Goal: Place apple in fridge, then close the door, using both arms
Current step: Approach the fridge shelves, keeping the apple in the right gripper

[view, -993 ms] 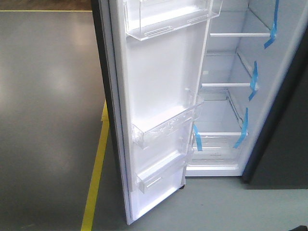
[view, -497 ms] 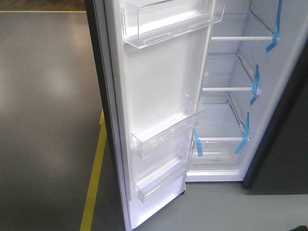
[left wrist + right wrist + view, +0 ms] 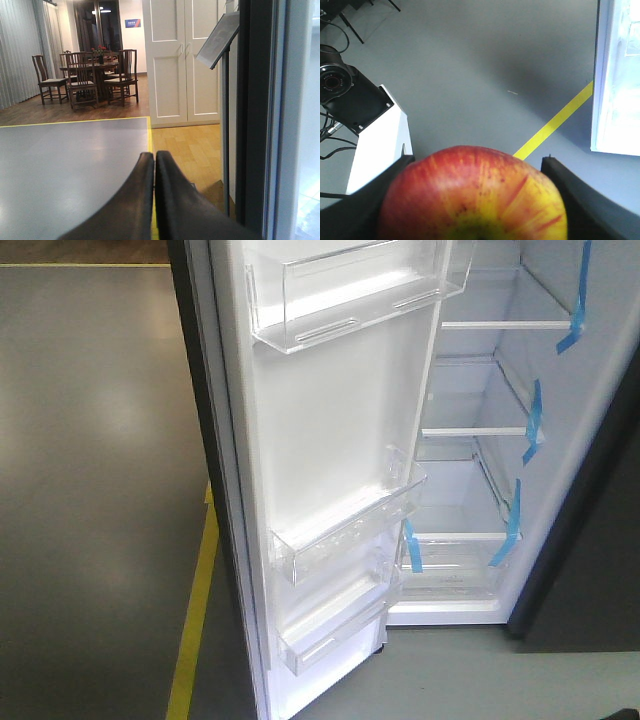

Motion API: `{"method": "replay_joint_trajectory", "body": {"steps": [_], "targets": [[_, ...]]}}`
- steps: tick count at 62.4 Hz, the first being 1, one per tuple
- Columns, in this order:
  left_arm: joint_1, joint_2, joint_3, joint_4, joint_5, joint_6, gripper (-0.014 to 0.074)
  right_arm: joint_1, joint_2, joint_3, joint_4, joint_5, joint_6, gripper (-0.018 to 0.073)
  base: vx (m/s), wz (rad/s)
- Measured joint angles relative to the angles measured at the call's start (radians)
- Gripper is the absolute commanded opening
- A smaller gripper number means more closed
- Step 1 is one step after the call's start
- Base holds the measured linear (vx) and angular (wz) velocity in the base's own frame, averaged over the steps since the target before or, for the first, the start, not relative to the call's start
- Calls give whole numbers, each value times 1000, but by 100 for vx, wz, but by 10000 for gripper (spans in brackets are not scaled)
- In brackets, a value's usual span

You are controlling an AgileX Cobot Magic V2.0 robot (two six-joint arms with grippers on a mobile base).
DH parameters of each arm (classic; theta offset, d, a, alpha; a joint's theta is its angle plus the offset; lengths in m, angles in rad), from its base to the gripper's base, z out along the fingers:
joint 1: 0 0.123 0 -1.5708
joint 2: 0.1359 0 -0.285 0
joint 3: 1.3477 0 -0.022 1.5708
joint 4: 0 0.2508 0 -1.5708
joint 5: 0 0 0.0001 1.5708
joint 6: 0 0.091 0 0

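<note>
The red apple (image 3: 475,195) with a yellow patch fills the bottom of the right wrist view, and my right gripper (image 3: 477,165) is shut on it, one black finger on each side. The fridge (image 3: 470,470) stands open in the front view, white inside with clear shelves and blue tape strips (image 3: 533,420). Its open door (image 3: 330,460) swings out to the left and carries clear bins. In the left wrist view my left gripper (image 3: 154,156) is shut with nothing in it, next to the door's dark edge (image 3: 255,115). Neither gripper appears in the front view.
A yellow floor line (image 3: 195,620) runs beside the door on the grey floor. The robot's white base and a black camera (image 3: 350,95) lie below the right gripper. Far behind the left gripper are a table with chairs (image 3: 90,75), white cupboard doors (image 3: 182,60) and a sign stand (image 3: 220,40).
The front view has crept closer to the fridge: the door, its bins and the shelves have slid slightly down and grown larger in the frame.
</note>
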Motion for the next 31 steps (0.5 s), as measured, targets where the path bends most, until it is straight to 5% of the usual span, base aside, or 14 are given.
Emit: {"method": "replay_joint_trajectory", "body": {"steps": [31], "targets": [[0, 0, 0, 0, 0, 0, -6, 0, 0, 0, 0, 0, 0, 361, 5, 1]]}}
